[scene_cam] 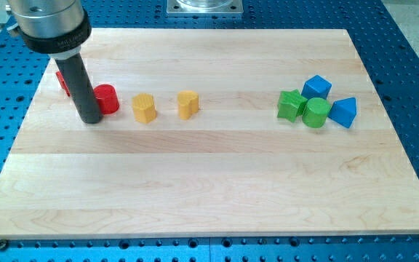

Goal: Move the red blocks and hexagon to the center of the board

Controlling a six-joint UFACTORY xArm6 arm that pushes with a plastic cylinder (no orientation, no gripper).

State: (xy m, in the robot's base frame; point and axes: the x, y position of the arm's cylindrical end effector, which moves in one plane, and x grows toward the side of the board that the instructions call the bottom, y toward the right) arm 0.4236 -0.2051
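Red blocks beside our rod

My tip (92, 119) touches the red cylinder (108, 99); another red block (62, 80) hides behind. No jaws here to judge.

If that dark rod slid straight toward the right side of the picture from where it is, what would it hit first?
My tip already sits right beside the red cylinder, at its left, so that block would probably go first. Next in line looks to be the yellow hexagon, though depth is hard to judge.
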